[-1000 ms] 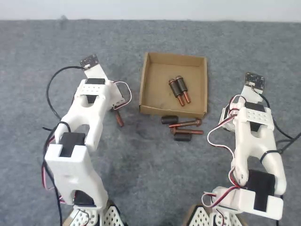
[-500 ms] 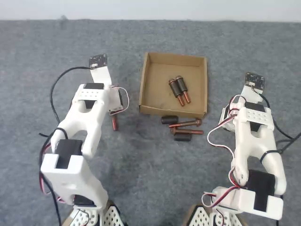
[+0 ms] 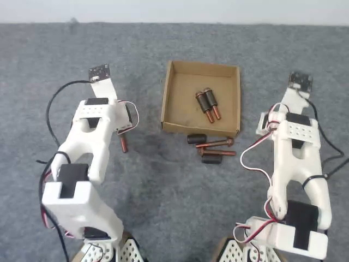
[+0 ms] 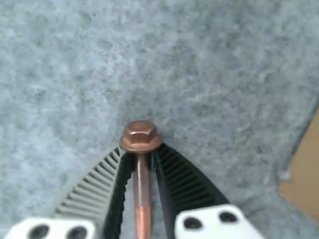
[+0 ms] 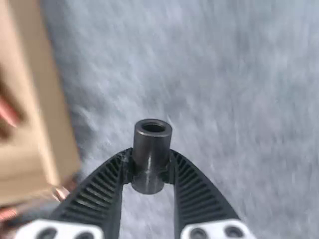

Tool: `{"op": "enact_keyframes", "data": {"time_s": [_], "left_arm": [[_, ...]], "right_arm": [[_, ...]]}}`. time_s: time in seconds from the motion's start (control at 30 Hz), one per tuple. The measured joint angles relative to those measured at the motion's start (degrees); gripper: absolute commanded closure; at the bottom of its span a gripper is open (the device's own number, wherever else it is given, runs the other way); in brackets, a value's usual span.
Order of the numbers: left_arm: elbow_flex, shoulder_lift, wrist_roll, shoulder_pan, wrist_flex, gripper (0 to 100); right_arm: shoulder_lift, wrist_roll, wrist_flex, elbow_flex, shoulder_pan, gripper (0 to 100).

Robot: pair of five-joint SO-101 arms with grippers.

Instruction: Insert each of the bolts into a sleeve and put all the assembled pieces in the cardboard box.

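My left gripper point(image 4: 140, 153) is shut on a copper bolt point(image 4: 141, 137), hex head past the fingertips. In the high view that bolt point(image 3: 124, 143) hangs under the left arm, left of the cardboard box point(image 3: 164, 105). My right gripper point(image 5: 149, 160) is shut on a black sleeve point(image 5: 151, 149), its open bore facing outward, over the carpet to the right of the box point(image 5: 27, 124). Two assembled pieces point(image 3: 208, 106) lie inside the box. In front of the box lie two loose sleeves point(image 3: 196, 139) point(image 3: 211, 159) and two loose bolts point(image 3: 216, 143) point(image 3: 219, 153).
Grey carpet point(image 3: 174, 202) covers the table. The box's brown corner point(image 4: 305, 174) shows in the left wrist view. Cables loop beside both arms. Open carpet lies between the two arm bases and behind the box.
The left arm has swung left and slightly toward the near side, carrying the bolt away from the box. The right arm has stretched a little farther from its base.
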Motion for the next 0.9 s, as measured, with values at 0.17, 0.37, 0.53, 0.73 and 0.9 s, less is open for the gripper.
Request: {"op": "enact_keyframes", "data": {"time_s": [0.17, 0.37, 0.53, 0.73, 0.9], "left_arm": [[9.2, -7.4, -5.2, 0.0, -8.1, 99], [13.8, -12.1, -5.9, 0.0, -11.1, 98], [13.8, -12.4, -6.1, -0.1, -11.2, 98], [13.8, -12.4, -6.2, -0.2, -11.2, 98], [13.8, -12.4, -6.2, 0.0, -11.2, 98]], "right_arm": [[0.0, 0.0, -10.9, -0.5, -1.1, 98.9], [0.0, 0.0, -25.6, -0.5, -1.8, 98.9], [2.1, 0.0, -38.3, -0.6, -2.2, 98.9], [11.7, 0.0, -57.6, -0.5, -1.9, 98.9], [17.7, 0.0, -72.9, -0.5, -2.0, 99.1]]}}
